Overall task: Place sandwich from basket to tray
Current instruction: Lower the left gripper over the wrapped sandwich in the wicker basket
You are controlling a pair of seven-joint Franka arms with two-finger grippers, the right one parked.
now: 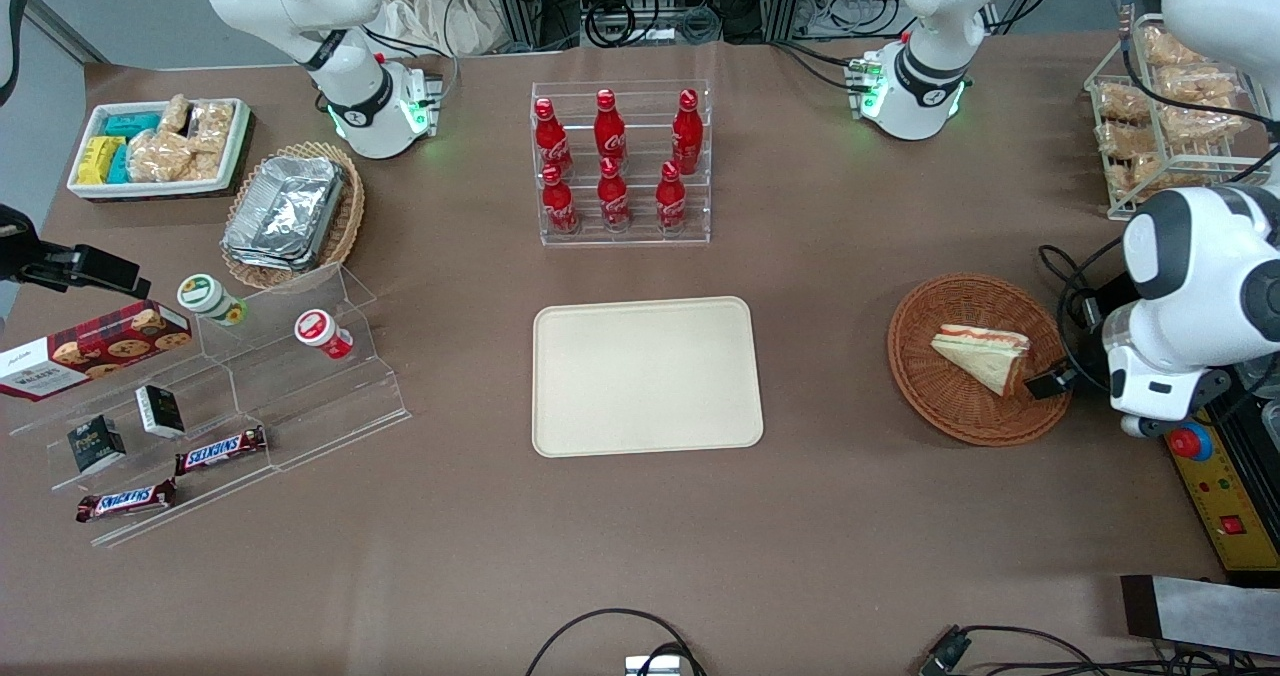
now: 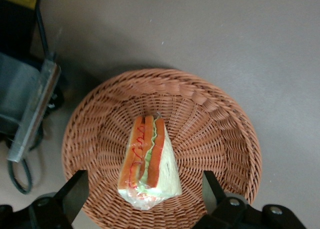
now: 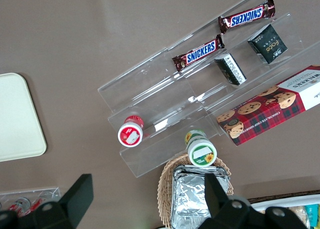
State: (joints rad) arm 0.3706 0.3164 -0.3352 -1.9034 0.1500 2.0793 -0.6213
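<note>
Your gripper (image 2: pixel 142 194) hangs with its jaws spread wide still high above the sandwich (image 2: pixel 147 164), which lies in the basket (image 2: pixel 215 119), well apart from the tray (image 1: pixel 646 376).

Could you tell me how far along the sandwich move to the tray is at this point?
Nothing is done yet: the sandwich lies in the basket and the tray holds nothing. In hand: the gripper hangs open over the basket, its fingers still well above the sandwich. Left: lower, close, lift, carry and set down.
</note>
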